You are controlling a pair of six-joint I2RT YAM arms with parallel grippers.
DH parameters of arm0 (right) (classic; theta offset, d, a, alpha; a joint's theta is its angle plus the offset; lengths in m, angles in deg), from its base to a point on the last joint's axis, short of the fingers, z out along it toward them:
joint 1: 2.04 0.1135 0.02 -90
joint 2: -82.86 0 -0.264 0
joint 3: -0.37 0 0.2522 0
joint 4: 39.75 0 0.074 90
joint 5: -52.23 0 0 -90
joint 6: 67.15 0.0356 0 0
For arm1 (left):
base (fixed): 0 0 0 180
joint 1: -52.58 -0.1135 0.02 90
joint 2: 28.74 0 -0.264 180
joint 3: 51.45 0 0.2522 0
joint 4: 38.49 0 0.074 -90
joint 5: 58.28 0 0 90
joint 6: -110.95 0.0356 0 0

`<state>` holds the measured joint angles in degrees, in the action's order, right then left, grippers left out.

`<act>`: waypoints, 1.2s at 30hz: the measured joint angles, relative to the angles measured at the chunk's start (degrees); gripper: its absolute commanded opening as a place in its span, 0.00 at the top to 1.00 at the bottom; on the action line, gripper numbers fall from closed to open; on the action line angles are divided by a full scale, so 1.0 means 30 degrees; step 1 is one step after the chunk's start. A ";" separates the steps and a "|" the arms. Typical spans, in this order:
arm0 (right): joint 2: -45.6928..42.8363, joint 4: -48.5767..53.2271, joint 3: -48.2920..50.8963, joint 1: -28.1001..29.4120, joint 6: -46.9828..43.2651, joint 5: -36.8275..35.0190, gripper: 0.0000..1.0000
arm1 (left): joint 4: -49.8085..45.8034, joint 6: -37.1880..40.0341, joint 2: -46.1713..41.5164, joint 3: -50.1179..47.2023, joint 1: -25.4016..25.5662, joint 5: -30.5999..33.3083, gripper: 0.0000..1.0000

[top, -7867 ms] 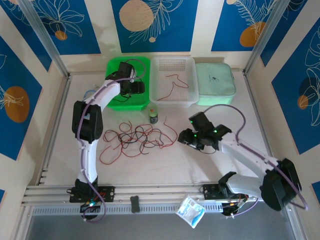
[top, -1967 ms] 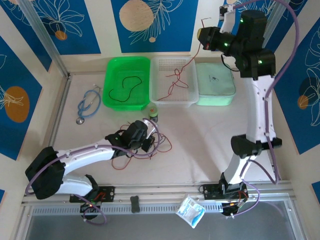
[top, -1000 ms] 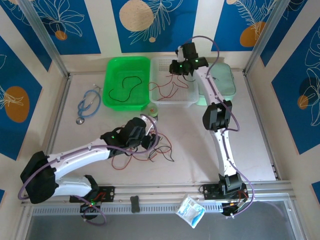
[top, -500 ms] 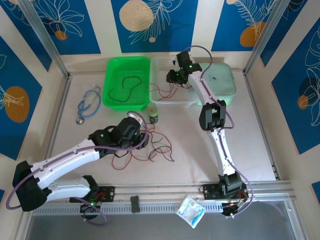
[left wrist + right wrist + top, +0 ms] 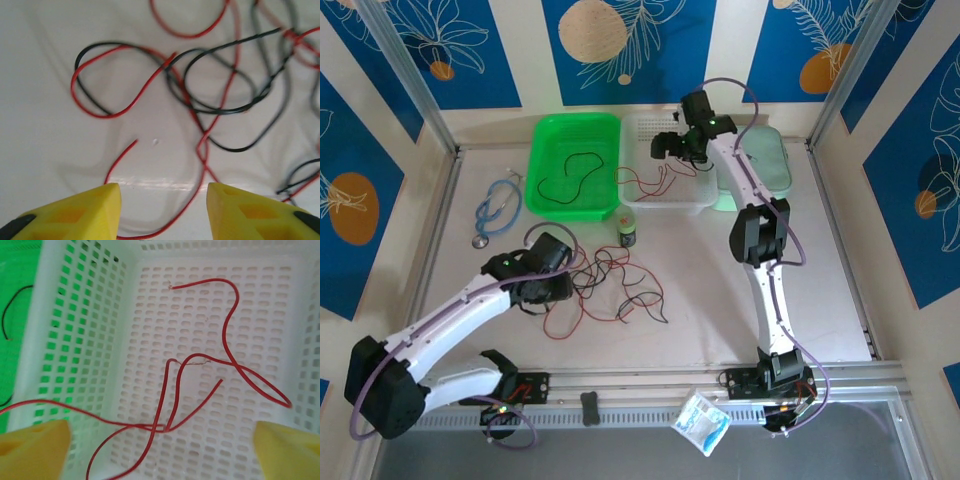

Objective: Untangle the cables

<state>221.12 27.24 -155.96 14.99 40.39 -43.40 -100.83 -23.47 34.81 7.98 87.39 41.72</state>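
Cables (image 5: 610, 288), thin red and black wires, lie looped and crossed together.

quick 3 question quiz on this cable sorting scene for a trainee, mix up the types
1. True or false: the left gripper, over the tangle of thin red and black cables, is shut.
2. What lies in the green plastic bin? A thin black cable B thin red cable C blue stethoscope
3. Fill in: the right gripper hangs open over the ___ perforated plastic basket.
Key: 1 false; 2 A; 3 white
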 measured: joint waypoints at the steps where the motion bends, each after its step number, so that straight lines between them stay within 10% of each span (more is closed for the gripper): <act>1: -0.0503 -0.0007 0.0393 0.0036 -0.0007 0.0000 0.01 | 0.0036 -0.0044 0.0284 -0.0233 -0.0160 -0.0095 0.60; 8: -0.4765 -0.1239 0.5238 0.0211 0.0080 0.0393 0.18 | 0.0947 0.0306 0.3147 -0.1188 -0.0561 0.0044 0.70; 23: -1.4688 -0.4838 1.5824 0.0590 0.0226 0.1129 0.22 | 0.2929 0.0466 0.6346 -0.1785 -0.0743 0.0350 0.75; 36: -1.9132 -0.5479 2.1136 0.0590 0.0984 0.1231 0.23 | 0.2499 0.0845 0.7402 -0.1122 -0.0721 0.0036 0.98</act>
<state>163.72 10.81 -92.55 16.76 43.34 -39.71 -93.33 -20.94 57.01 4.62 85.23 41.83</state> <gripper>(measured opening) 0.772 0.046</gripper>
